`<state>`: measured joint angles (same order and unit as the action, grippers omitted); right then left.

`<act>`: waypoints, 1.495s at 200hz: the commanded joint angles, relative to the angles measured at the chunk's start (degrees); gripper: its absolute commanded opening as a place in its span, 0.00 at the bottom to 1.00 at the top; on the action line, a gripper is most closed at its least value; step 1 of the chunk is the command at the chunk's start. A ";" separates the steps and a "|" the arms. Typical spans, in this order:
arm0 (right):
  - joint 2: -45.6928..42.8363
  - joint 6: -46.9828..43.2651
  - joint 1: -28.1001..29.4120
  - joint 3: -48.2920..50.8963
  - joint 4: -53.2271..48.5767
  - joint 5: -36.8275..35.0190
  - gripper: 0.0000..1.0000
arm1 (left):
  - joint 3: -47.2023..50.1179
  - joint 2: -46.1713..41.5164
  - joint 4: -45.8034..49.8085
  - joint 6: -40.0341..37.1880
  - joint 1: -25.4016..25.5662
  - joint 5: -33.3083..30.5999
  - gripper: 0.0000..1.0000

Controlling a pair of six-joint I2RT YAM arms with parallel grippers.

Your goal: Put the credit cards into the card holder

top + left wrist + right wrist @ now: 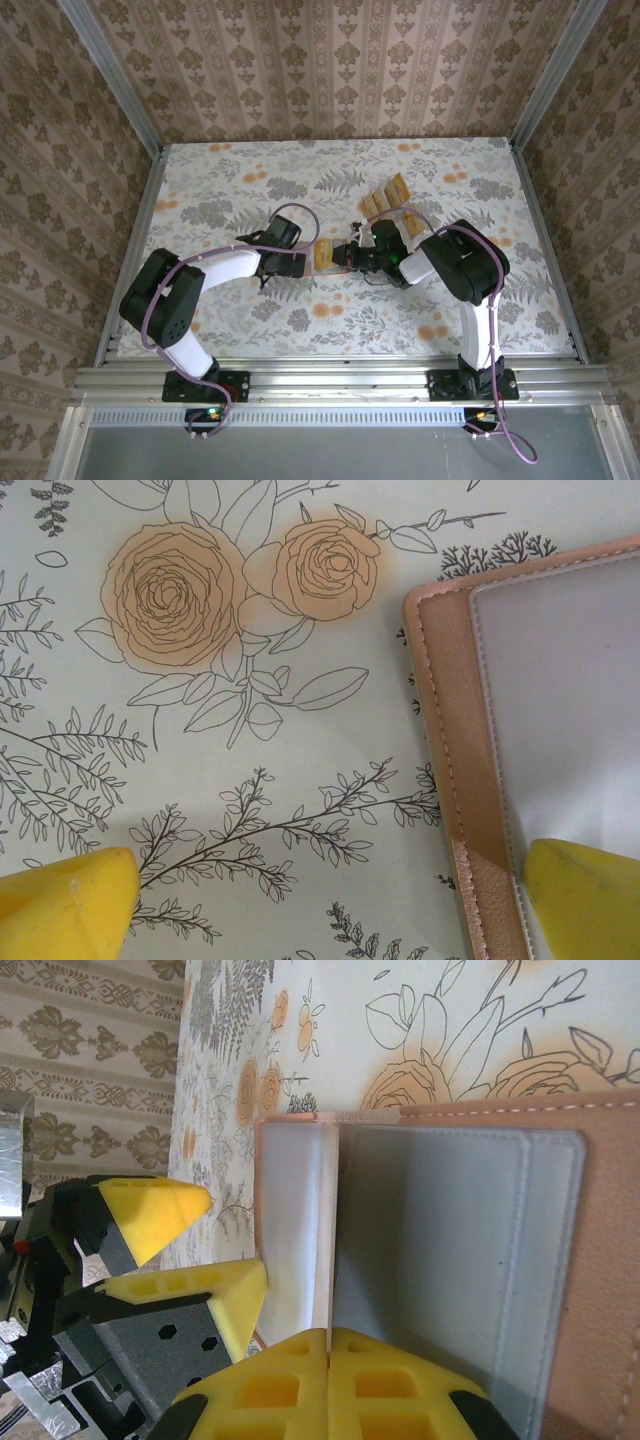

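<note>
The card holder (323, 252) lies opened at mid-table, salmon-pink border (450, 730) around a pale window. Its grey inner face (450, 1260) lies flat, and a thin leaf of it stands nearly upright along the fold. My right gripper (330, 1345) is shut on that leaf's near edge and reaches in from the right (352, 257). My left gripper (325, 905) is open wide just left of the holder (301, 263). Its right finger (585, 900) rests at the holder's border, its left finger over bare cloth. The credit cards (385, 197), tan-orange, stand in a row behind the right gripper.
A floral cloth (250, 310) covers the table. Wallpapered walls (330, 60) close in the back and both sides. A metal rail (340, 380) runs along the near edge by both arm bases. The right arm's cable (480, 250) loops over its elbow.
</note>
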<state>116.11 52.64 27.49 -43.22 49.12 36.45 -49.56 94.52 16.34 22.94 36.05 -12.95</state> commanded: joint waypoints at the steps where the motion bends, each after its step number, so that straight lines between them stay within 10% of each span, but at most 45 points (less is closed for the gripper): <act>1: 1.24 -1.48 -0.46 1.83 -3.51 0.29 0.00 | -0.01 1.71 4.43 0.31 0.39 -1.97 1.00; 299: 2.18 -1.88 -2.26 -0.59 -8.39 1.69 0.00 | -0.45 2.60 4.36 0.62 0.94 -2.02 1.00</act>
<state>117.05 52.45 25.96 -45.25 46.37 39.66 -49.95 94.87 16.71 22.96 36.47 -13.56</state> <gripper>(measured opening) 0.066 0.999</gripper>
